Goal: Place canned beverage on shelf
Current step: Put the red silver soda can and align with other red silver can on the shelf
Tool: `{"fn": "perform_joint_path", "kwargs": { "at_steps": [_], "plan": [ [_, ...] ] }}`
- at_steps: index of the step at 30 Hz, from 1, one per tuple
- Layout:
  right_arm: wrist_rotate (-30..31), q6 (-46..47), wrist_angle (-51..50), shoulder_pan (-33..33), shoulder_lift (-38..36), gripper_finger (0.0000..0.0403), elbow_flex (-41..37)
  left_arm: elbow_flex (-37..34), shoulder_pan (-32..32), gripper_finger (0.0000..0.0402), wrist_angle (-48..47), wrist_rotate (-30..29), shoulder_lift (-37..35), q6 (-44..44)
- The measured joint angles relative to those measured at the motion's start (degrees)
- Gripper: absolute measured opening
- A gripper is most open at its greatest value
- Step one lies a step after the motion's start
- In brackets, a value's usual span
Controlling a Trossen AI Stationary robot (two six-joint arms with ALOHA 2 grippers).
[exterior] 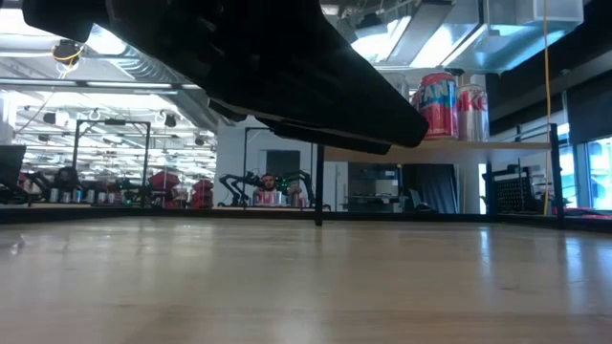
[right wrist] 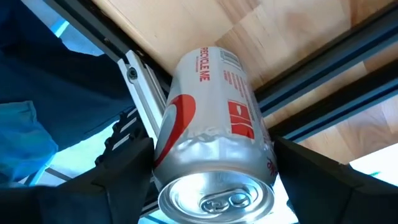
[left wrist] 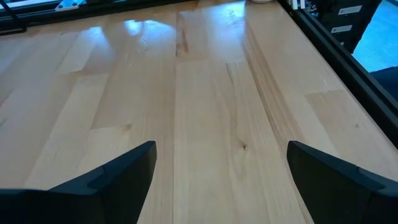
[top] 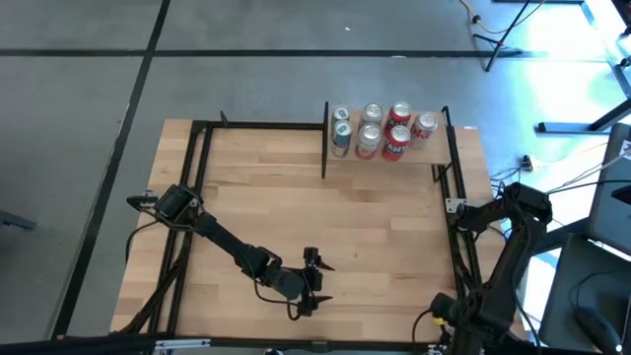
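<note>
I see the shelf [top: 434,148] at the table's [top: 296,207] far edge carrying seven upright cans [top: 370,130] clustered together. My right hand [right wrist: 205,180] grips a silver-and-red can [right wrist: 211,130] between its fingers, near the table's front right corner, well short of the shelf. My left hand [top: 314,281] hangs wide open, empty, near the table's front edge.
</note>
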Motion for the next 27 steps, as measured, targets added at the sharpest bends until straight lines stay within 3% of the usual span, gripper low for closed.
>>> {"fn": "perform_joint_path", "kwargs": {
  "at_steps": [5,9,16,23,27],
  "plan": [
    [-2.45,0.52,0.17,-0.85,1.46,0.0312,0.02,0.0,0.0,0.0349,0.0,0.0,0.0,0.0],
    [-8.97,1.75,-0.3,-2.72,3.64,0.0312,0.02,0.0,0.04,0.0349,0.02,-0.02,0.0,0.0],
    [-11.28,0.15,-0.6,-4.64,4.45,0.0311,-0.09,0.0,0.04,0.0349,0.02,0.02,0.0,0.01],
    [-12.33,-1.49,-1.12,-5.46,4.51,0.026,-0.09,0.0,0.04,0.0349,0.0,0.01,0.0,0.0],
    [-12.48,-4.28,-1.31,-6.25,4.55,0.026,-0.11,0.0,0.04,0.0349,0.02,0.0,0.0,0.0]
  ]
}}
